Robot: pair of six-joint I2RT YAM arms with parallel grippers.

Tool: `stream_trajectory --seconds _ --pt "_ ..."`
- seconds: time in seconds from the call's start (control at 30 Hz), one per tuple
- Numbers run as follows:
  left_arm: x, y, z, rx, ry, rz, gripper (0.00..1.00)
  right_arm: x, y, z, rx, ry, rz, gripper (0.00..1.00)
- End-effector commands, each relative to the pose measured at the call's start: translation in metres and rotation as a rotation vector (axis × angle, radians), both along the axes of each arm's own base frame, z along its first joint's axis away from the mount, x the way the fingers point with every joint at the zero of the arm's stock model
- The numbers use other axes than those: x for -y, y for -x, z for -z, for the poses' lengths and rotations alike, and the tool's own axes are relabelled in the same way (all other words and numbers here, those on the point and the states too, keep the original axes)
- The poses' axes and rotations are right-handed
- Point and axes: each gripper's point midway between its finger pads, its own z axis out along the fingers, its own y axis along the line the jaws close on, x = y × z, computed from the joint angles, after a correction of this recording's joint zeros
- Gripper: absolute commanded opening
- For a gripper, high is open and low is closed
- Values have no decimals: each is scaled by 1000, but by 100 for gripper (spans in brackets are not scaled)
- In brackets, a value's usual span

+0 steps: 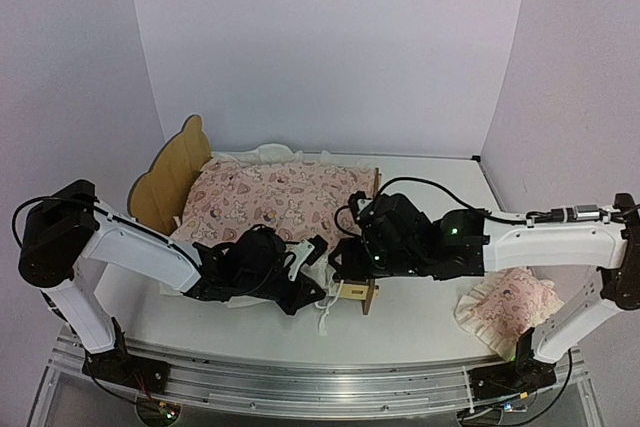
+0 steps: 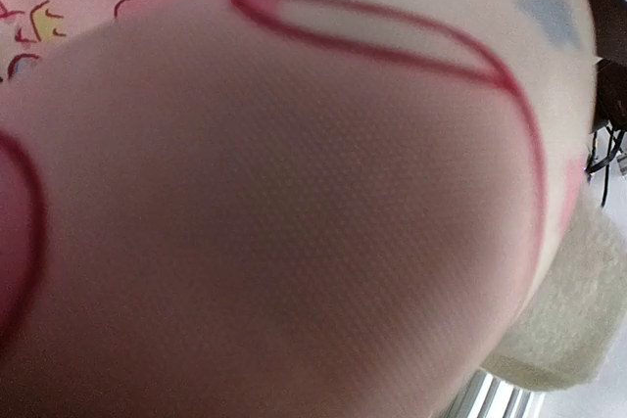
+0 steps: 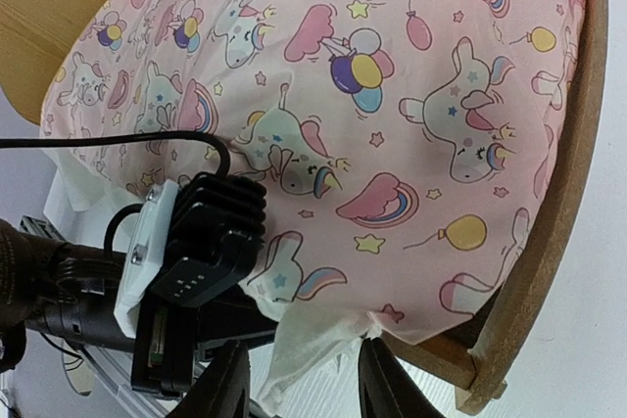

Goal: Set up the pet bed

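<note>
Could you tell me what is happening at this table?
The robot is dressing the pet bed. The pink unicorn cover lies over it, its cream ruffle hanging at the near side. The left gripper is shut at the cover's near edge; the right gripper stands open beside it, by the bed's foot end. The pillow lies on the table, off the bed.

**Bed Mid-Table, Pillow Off to the Right**

The pet bed stood on the table, headboard to the left and foot to the right. The cover lay on it, spilling over the near rail. The left gripper and right gripper sat side by side at that rail, near the foot. The pillow lay on the table, well apart to the right.
</note>
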Motion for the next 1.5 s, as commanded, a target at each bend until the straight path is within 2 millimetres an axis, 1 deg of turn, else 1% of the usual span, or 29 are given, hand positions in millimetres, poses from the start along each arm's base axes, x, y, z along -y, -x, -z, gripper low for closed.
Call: stream_trajectory --seconds 0.0,0.13,0.2,0.23,0.33,0.4,0.47,0.53,0.6,0.73,0.8,1.0,1.2,1.23,1.3,1.33,1.37,1.47 --pt "7 -23 -23 66 66 -58 0 18 17 -6 -49 -22 11 38" --pt "9 -25 -26 82 79 -55 0 27 22 11 -84 -8 47 31" --pt "9 -25 -25 83 79 -55 0 26 24 19 -89 9 43 25" --pt "9 -26 -26 85 81 -57 0 24 23 23 -87 21 33 24" --pt "10 -25 -27 83 88 -53 0 14 18 30 -62 53 2 27" --pt "10 -26 -29 84 91 -54 0 6 14 30 -45 47 -9 30" --pt "10 -27 -30 89 94 -54 0 1 10 35 -44 48 -6 31" --pt "11 -27 -31 93 98 -54 0 3 6 41 -51 59 16 30" --pt "11 -27 -33 98 104 -54 0 9 3 48 -50 69 49 26" --pt "14 -26 -40 107 127 -39 0 13 -2 51 -34 60 78 16" --pt "15 -24 -43 112 136 -29 0 15 -4 51 -25 61 90 13" --pt "15 -25 -45 120 143 -27 0 15 -10 56 -26 54 106 16" --pt "16 -26 -48 133 148 -29 0 9 -10 61 -44 60 90 15" --pt "16 -26 -48 133 148 -30 0 9 -9 61 -46 61 88 14" --pt "15 -27 -49 132 149 -35 0 11 -8 61 -49 59 85 7" --pt "15 -28 -50 131 151 -39 0 12 -7 61 -52 57 83 2" --pt "15 -29 -51 130 154 -42 0 13 -6 60 -53 53 79 0" --pt "16 -32 -58 137 168 -47 0 18 2 56 -62 44 49 0"
